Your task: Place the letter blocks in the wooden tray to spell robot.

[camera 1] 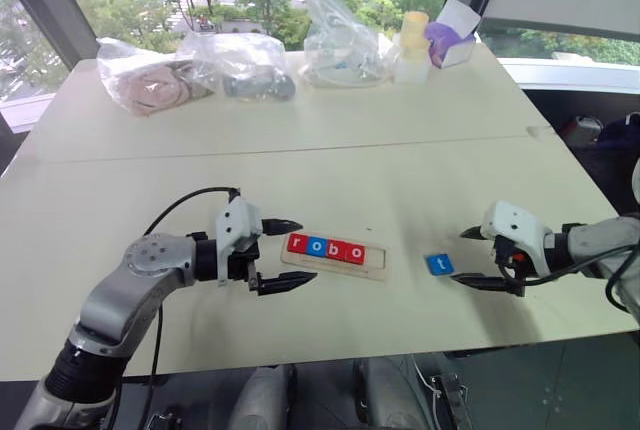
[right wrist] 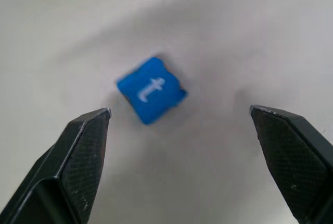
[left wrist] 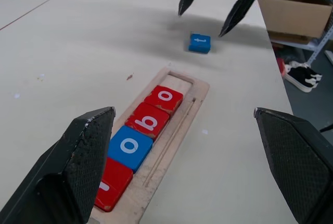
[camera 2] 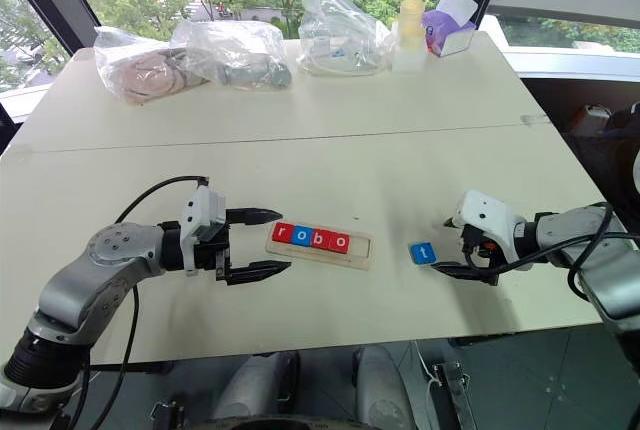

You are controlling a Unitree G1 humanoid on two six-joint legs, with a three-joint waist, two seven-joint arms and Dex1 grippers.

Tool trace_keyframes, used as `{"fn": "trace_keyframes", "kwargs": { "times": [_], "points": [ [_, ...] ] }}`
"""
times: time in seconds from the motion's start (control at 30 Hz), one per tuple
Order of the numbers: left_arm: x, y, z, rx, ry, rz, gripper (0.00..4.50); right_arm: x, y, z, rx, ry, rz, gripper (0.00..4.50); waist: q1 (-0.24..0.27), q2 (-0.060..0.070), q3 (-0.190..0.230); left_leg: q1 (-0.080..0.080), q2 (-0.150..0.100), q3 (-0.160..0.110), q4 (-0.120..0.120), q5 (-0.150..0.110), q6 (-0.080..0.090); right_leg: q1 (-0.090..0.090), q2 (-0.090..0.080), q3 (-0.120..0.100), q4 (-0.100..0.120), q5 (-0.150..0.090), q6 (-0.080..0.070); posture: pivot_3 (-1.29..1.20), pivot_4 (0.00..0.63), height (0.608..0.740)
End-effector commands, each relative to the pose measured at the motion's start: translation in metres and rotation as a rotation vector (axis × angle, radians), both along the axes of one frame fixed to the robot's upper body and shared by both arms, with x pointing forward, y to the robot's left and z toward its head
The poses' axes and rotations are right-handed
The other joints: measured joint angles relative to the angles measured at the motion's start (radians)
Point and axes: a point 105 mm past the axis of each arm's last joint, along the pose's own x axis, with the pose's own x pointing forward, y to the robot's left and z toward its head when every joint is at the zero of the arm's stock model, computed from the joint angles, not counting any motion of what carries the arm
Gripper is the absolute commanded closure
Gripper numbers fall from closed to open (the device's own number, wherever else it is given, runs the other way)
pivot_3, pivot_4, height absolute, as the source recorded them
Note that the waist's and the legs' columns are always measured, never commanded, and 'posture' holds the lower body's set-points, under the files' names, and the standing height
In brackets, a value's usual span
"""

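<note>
- Left eye view has the whole table point(camera 1: 330, 165): tray point(camera 1: 335, 254) in the middle holding four blocks that read r-o-b-o, red r point(camera 1: 297, 243), blue o point(camera 1: 315, 246), red b point(camera 1: 334, 249), red o point(camera 1: 354, 253). The slot at the tray's right end is bare.
- Same view: the blue t point(camera 1: 438, 264) lies flat on the table, right of the tray and apart from it.
- Left gripper point(camera 1: 286, 252) sits just off the tray's left end, fingers spread wide, nothing in them.
- Right gripper point(camera 1: 469, 256) is just right of the t, also wide open and empty.
- Right wrist view adds that the t point(right wrist: 151, 89) is turned cornerwise, not touching either finger.
- Left wrist view shows a cardboard box point(left wrist: 294, 13) and shoes point(left wrist: 303, 75) past the table edge.
- Bags point(camera 1: 190, 70) sit along the far side.
</note>
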Motion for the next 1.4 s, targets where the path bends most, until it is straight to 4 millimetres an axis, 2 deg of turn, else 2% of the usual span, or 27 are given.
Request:
{"fn": "trace_keyframes", "kwargs": {
  "times": [0.03,0.2,0.4,0.5,0.63,0.67,0.77,0.9,0.97,1.03,1.23,1.4],
  "points": [
    [-0.001,0.001,0.011,-0.008,-0.047,0.005,0.00,0.009,0.003,0.000,0.020,-0.021,0.090,0.08,0.000,0.000,0.000,0.000,0.000,0.000,0.000,0.000,0.000,0.000,0.000,0.000,0.000,0.000,0.000,0.00,0.150,0.740],
    [-0.003,0.003,0.012,-0.006,-0.049,0.022,0.00,0.010,0.001,-0.015,0.014,0.018,0.159,0.08,0.004,0.000,0.000,0.000,0.000,-0.001,0.000,0.000,0.000,0.000,0.000,0.000,0.000,0.000,0.001,0.00,0.150,0.740],
    [-0.004,0.005,0.012,-0.003,-0.050,0.036,0.00,0.005,0.005,-0.021,-0.002,0.021,0.223,0.08,0.003,0.001,0.000,0.000,0.000,-0.001,0.000,0.000,0.000,0.000,0.000,0.001,0.001,0.000,0.000,0.00,0.150,0.740],
    [-0.004,0.005,0.013,-0.004,-0.052,0.041,0.00,0.005,0.011,-0.021,0.007,-0.002,0.240,0.93,0.003,0.001,0.000,0.000,0.000,-0.001,0.000,0.000,0.000,0.000,0.000,0.001,0.001,0.000,0.000,0.00,0.150,0.740],
    [-0.004,0.006,0.013,-0.002,-0.052,0.042,0.00,0.004,0.020,-0.019,0.024,-0.027,0.260,3.04,0.001,0.001,0.000,0.001,0.000,-0.001,0.000,0.000,0.000,0.000,0.000,0.001,0.001,0.000,0.000,0.00,0.150,0.740],
    [-0.004,0.006,0.013,-0.002,-0.052,0.042,0.00,0.004,0.022,-0.018,0.027,-0.033,0.263,3.40,0.002,0.001,0.000,0.001,0.000,-0.001,0.000,0.000,0.000,0.000,0.000,0.001,0.001,0.000,0.000,0.00,0.150,0.740],
    [-0.005,0.006,0.013,-0.001,-0.051,0.041,0.00,0.003,0.030,-0.015,0.032,-0.054,0.274,3.39,0.003,0.001,0.000,0.001,0.000,-0.001,0.000,0.000,0.000,0.000,0.000,0.001,0.001,0.000,0.000,0.00,0.150,0.740],
    [-0.006,0.007,0.013,0.001,-0.048,0.039,0.00,0.005,0.050,-0.001,0.086,-0.089,0.263,3.39,0.002,0.001,0.000,0.001,0.000,-0.001,0.000,0.000,0.000,0.000,0.000,0.001,0.002,0.000,0.000,0.00,0.150,0.740],
    [-0.006,0.007,0.013,0.001,-0.045,0.040,0.00,0.004,0.070,0.010,0.131,-0.087,0.257,3.39,0.004,0.001,0.000,0.000,0.000,-0.001,0.000,0.000,0.000,-0.001,0.000,0.001,0.002,0.000,0.000,0.00,0.150,0.740],
    [-0.007,0.007,0.013,0.002,-0.043,0.039,0.00,0.002,0.081,0.013,0.138,-0.061,0.245,3.39,0.004,0.001,0.000,0.000,0.000,-0.001,0.000,0.000,0.000,-0.001,0.000,0.001,0.002,0.000,0.000,0.00,0.150,0.740],
    [-0.007,0.006,0.013,0.001,-0.042,0.040,0.00,0.001,0.101,0.011,0.132,-0.024,0.228,3.39,0.010,0.001,0.000,0.000,-0.001,-0.001,0.000,0.000,0.000,-0.001,-0.001,0.001,0.001,0.000,-0.001,0.00,0.150,0.740],
    [-0.008,0.005,0.013,0.000,-0.041,0.041,0.00,0.000,0.108,0.005,0.110,-0.010,0.228,3.39,0.010,0.001,0.000,0.000,-0.001,-0.001,0.000,0.000,0.000,-0.001,-0.001,0.001,0.001,0.000,-0.001,0.00,0.150,0.740]
  ]
}}
